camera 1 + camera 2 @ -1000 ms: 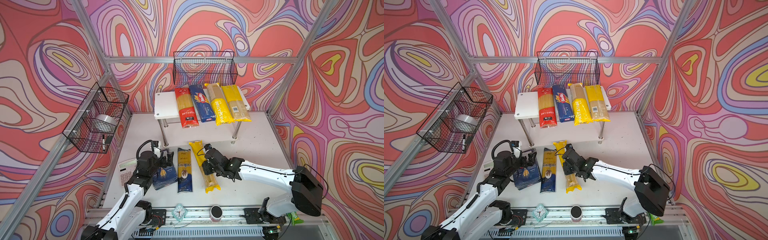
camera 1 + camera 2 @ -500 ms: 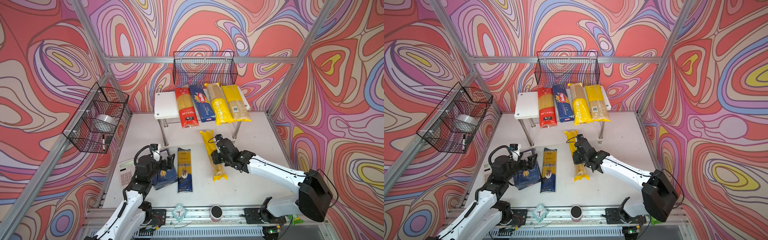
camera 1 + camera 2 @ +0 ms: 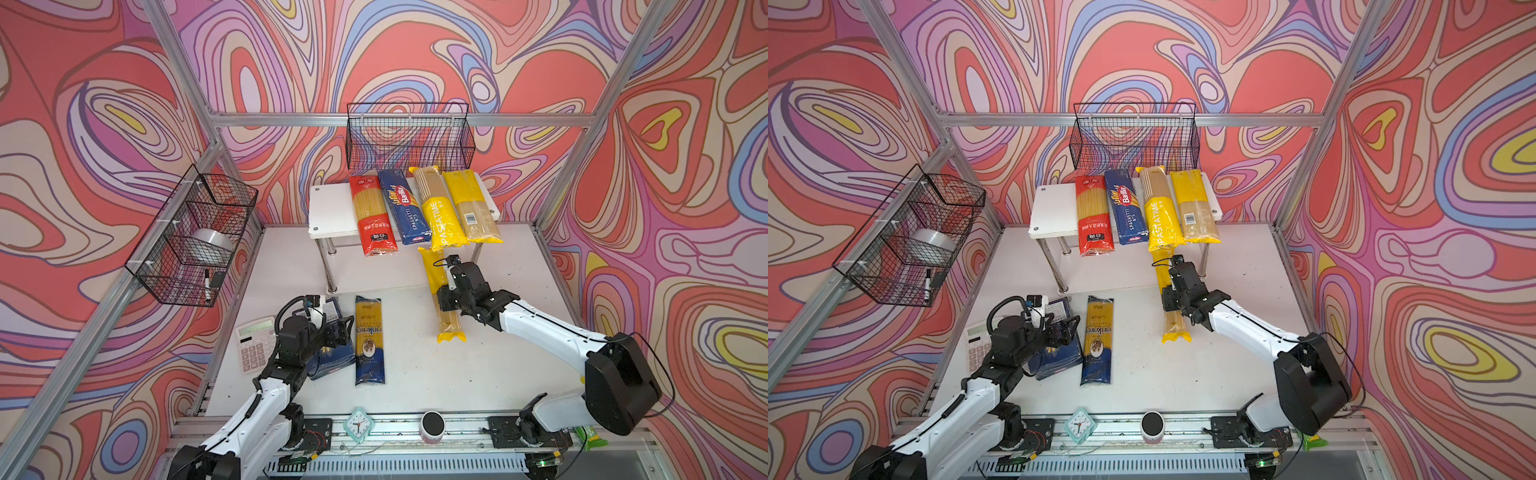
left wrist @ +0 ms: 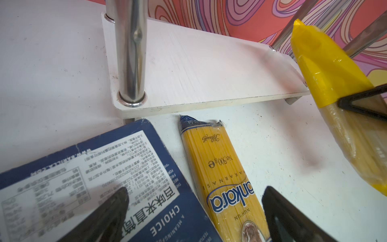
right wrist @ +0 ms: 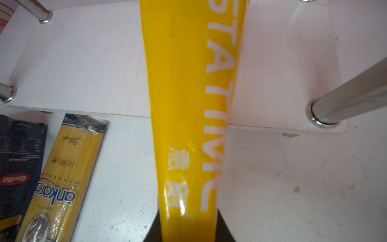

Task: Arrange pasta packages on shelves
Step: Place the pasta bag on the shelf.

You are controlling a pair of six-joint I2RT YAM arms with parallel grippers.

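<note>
My right gripper (image 3: 446,291) (image 5: 188,226) is shut on a yellow PASTATIME pack (image 3: 441,307) (image 5: 188,104), gripped near its middle. The pack's far end reaches over the front edge of the shelves' lower board (image 3: 374,274) (image 5: 83,62). The top board (image 3: 328,208) carries a red bag (image 3: 372,216), a dark-blue Barilla pack (image 3: 403,212), another PASTATIME bag (image 3: 440,208) and a barcode bag (image 3: 471,208). On the table lie an Ankara pack (image 3: 369,340) (image 4: 222,167) and a blue Barilla box (image 3: 330,361) (image 4: 83,178). My left gripper (image 3: 338,328) (image 4: 194,218) hovers open above those two.
Black wire baskets hang on the back wall (image 3: 409,137) and the left wall (image 3: 195,237). A calculator (image 3: 255,343) lies at the left of the table. A small clock (image 3: 358,424), a cylinder (image 3: 432,424) and a green packet (image 3: 590,436) sit at the front rail.
My right gripper has carried the yellow PASTATIME pack from beside the Ankara pack back and to the right, up to the lower board. The left arm has shifted only slightly.
</note>
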